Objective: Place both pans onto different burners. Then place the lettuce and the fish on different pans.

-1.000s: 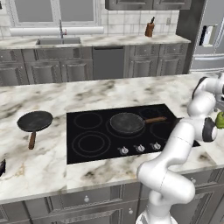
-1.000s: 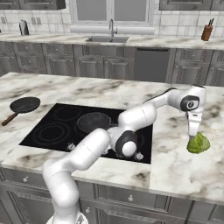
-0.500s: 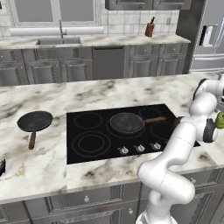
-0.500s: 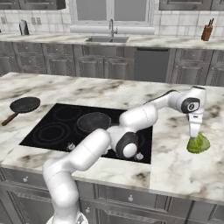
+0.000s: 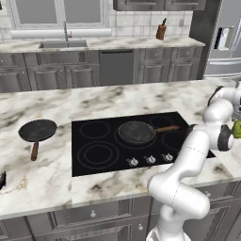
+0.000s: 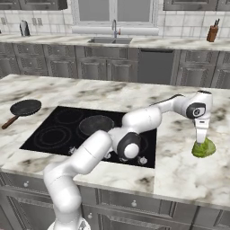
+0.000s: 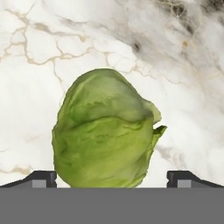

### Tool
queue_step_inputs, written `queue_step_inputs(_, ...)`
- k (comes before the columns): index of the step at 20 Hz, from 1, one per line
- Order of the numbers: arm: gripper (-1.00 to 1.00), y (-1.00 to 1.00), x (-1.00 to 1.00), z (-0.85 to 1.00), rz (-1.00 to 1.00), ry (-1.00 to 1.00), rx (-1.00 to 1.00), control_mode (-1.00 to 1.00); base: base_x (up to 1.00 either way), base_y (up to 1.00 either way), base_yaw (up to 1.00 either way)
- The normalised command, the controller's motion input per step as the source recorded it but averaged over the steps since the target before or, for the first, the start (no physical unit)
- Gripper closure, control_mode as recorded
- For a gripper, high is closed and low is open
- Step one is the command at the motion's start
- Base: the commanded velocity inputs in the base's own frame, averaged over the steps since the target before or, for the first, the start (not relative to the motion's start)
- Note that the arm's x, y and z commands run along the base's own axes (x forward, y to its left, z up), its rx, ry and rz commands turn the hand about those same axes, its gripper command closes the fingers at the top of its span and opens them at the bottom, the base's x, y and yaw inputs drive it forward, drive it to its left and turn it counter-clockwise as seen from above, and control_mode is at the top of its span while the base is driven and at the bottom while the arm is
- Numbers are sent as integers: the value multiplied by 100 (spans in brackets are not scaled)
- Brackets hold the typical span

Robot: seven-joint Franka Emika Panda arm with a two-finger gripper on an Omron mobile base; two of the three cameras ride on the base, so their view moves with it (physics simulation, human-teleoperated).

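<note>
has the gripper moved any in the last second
Yes: in the right base view the gripper has come slightly down toward the lettuce, judged against the cooktop, which stays put.

Behind my arm, two base cameras looked forward and down, one from each side, sharing the cooktop (image 5: 122, 143) (image 6: 67, 130) and marble counter (image 5: 42, 181) (image 6: 188, 170). My hand camera faced the lettuce (image 7: 105, 135) closely.
</note>
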Motion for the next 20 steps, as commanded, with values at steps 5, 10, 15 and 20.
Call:
queue_step_inputs(5,-100,-9,2,-1,0,0,0,-100,0,0,0)
queue_step_inputs(10,-100,-9,2,-7,0,0,0,-100,0,0,0)
queue_step_inputs(15,-100,-4,1,2,0,0,0,-100,0,0,0)
queue_step_inputs(20,-100,0,3,-1,0,0,0,-100,0,0,0)
